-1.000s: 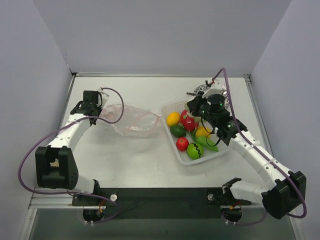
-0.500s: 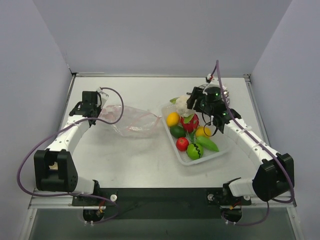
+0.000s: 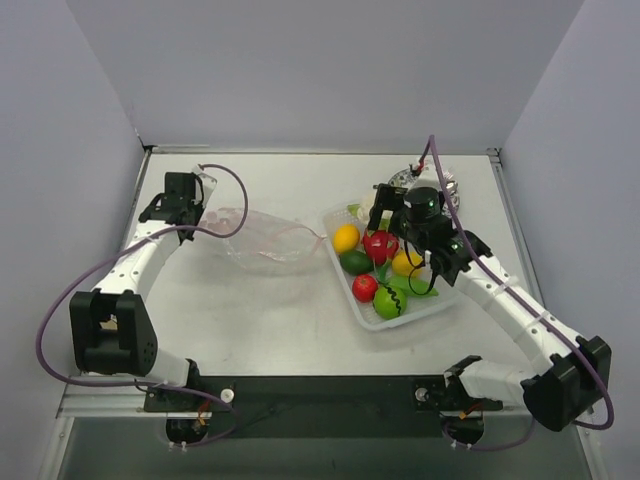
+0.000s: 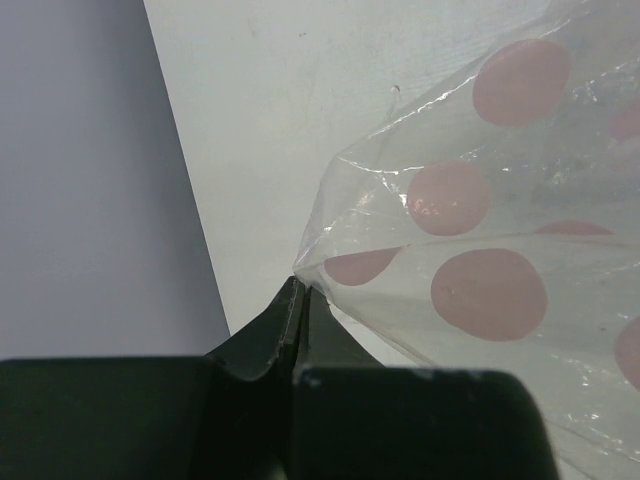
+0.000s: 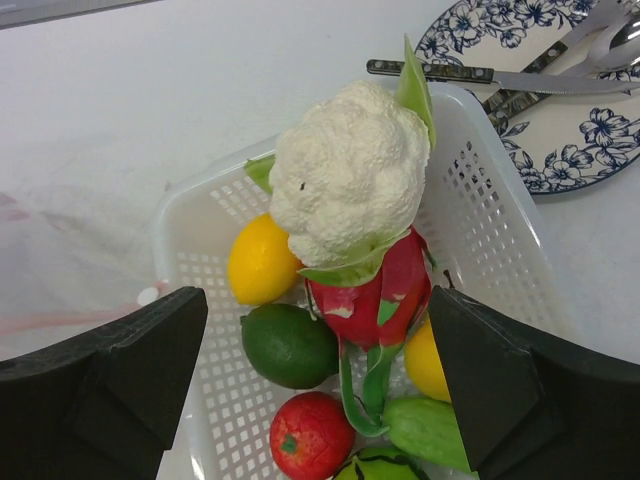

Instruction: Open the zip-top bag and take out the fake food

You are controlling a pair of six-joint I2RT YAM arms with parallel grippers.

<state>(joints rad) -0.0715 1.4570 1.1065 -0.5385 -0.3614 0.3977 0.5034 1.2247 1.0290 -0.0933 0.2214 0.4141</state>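
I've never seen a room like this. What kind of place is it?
Probably a robot practice booth, not a kitchen: a left arm and right arm bolted to a white table, plain walls all around, and toy food piled in a white tray.

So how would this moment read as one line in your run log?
left gripper: shut on zip-top bag corner | right gripper: open over cauliflower | fake food: piled in white tray | bag: looks empty
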